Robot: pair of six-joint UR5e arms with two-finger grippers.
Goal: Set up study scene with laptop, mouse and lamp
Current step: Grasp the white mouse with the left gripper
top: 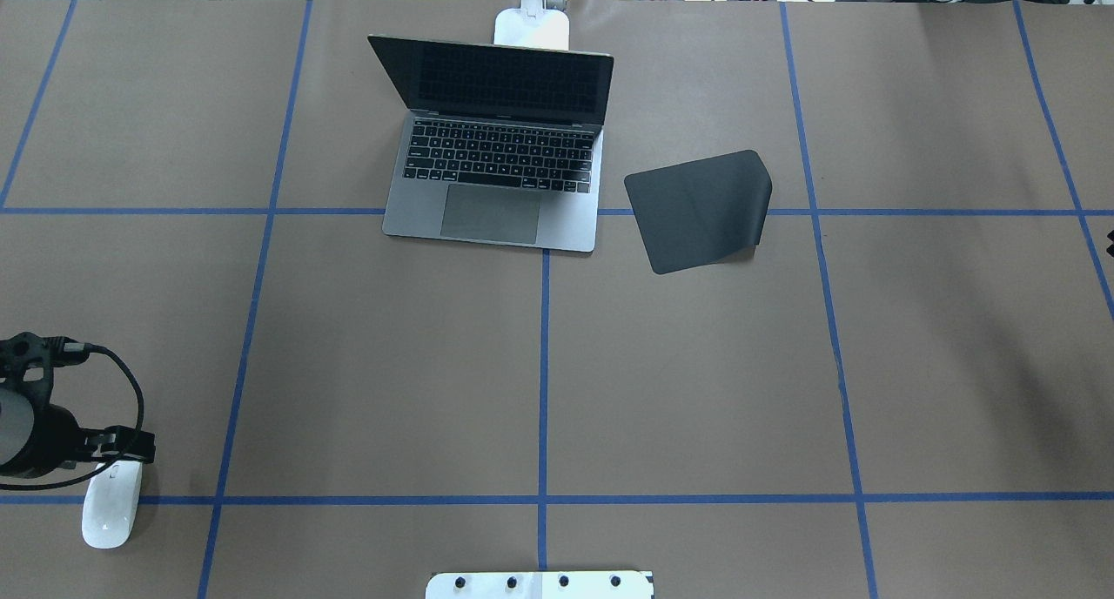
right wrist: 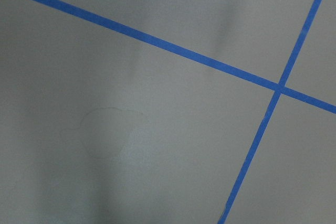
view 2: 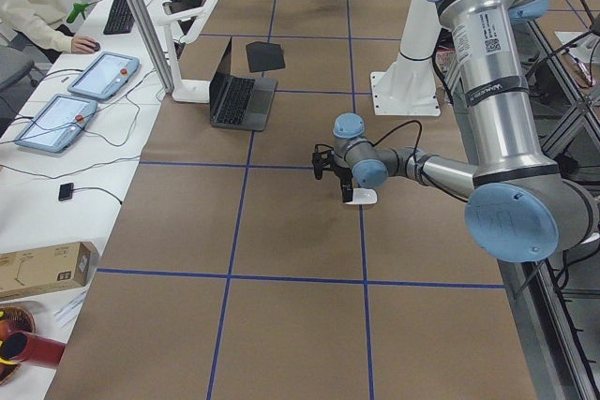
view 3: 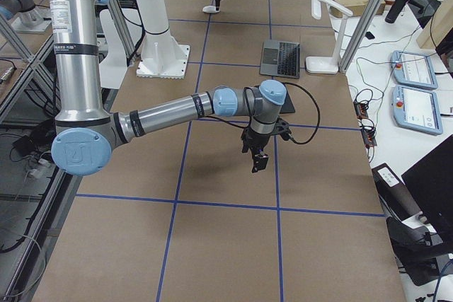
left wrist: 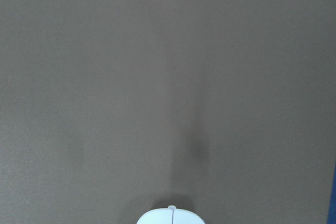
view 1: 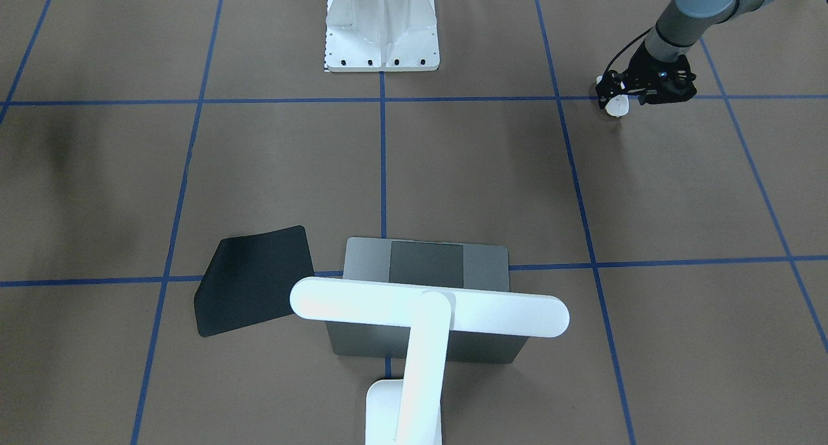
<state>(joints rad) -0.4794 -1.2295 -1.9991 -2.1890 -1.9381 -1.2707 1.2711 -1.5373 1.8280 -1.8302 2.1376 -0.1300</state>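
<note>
White mouse (top: 108,510) lies on the table (top: 392,364) at the robot's near left, well apart from the open laptop (top: 496,190) and lamp (view 1: 427,312). Left gripper (top: 117,456) sits over its far end; open, not pinching it. Step: fetching the mouse. Next, likely: sure grip, lift, carry across to the black mat (top: 701,209) beside the laptop.

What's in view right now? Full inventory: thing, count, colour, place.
laptop: 1, grey, open, far centre of the table
lamp: 1, white, behind the laptop
mat: 1, black, robot's right of the laptop, one corner curled
mouse: 1, white, robot's near left
mount: 1, white, near centre edge
tape lines: several, blue, grid over the table
tablets: 2, blue-grey, side bench
person: 1, cream top, at the bench
left pincer: 1, black, at the mouse's far end; open, not gripping
right pincer: 1, black, above bare table; state unclear
</note>
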